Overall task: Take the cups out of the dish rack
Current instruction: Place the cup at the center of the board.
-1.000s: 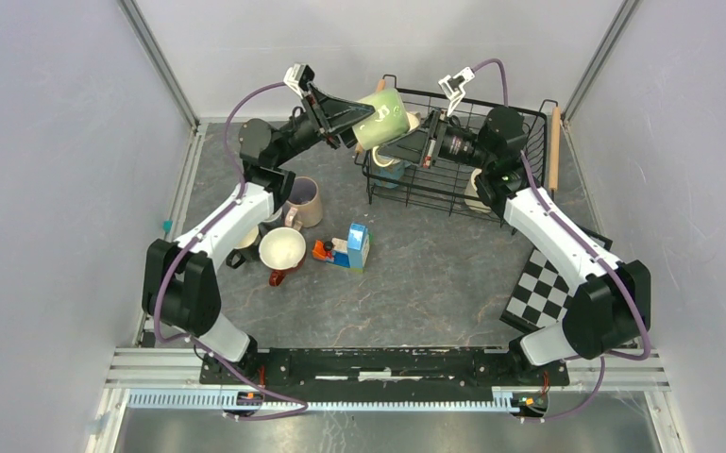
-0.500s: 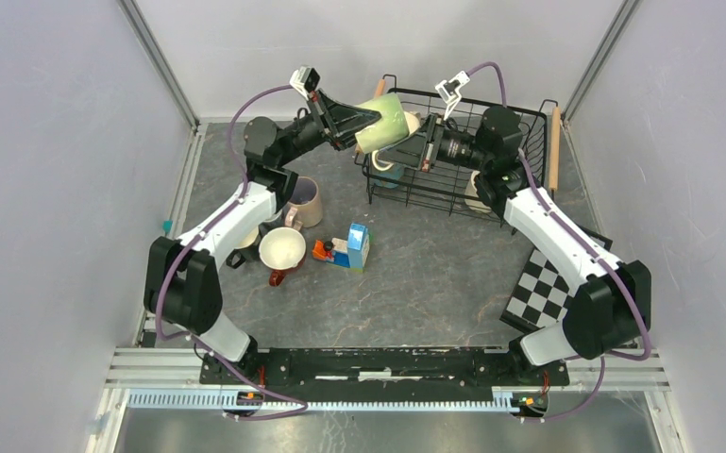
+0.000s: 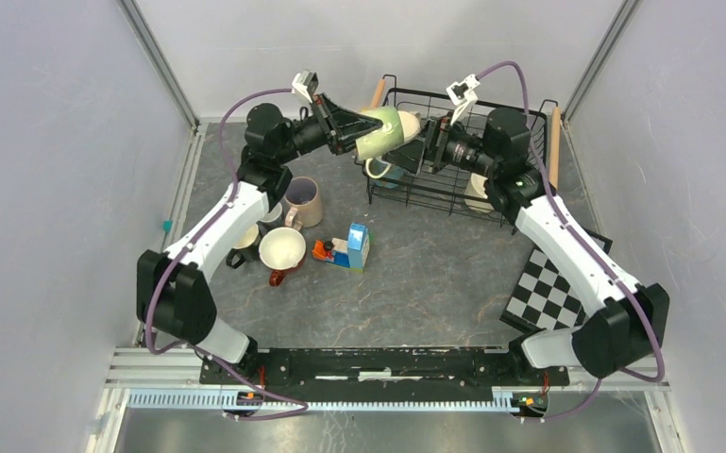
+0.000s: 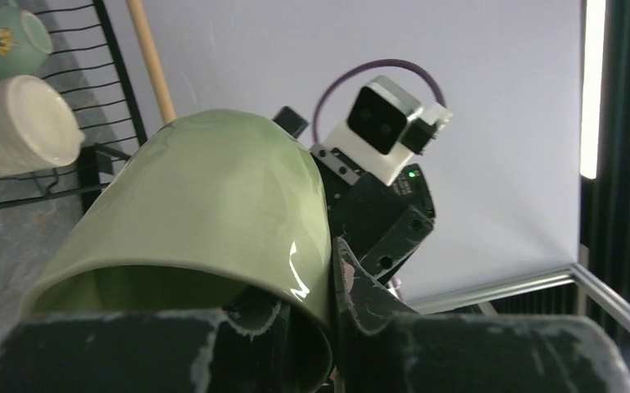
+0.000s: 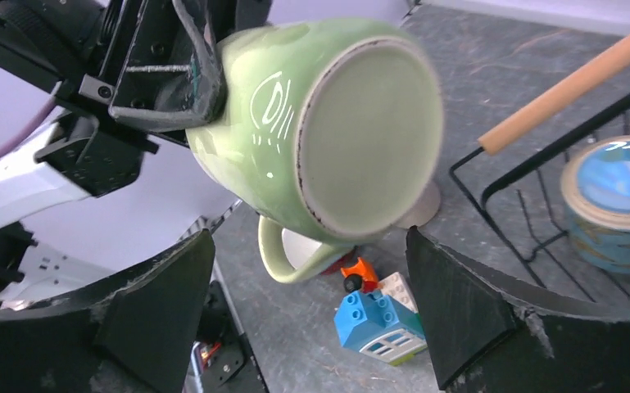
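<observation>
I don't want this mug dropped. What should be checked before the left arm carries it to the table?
1. Left pincer shut on the green mug rim: ok.
2. Right pincer open, jaws apart from the mug: ok.
3. Mug in the air, clear of the dish rack wires: ok.
4. Bare table near the mugs on the table: ok.
5. Grip firm enough for the swing: cannot tell.

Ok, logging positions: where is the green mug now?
Top view: the green mug is in the air at the left rear corner of the rack, rim clamped in the left gripper, the open right gripper just beyond its base.
</observation>
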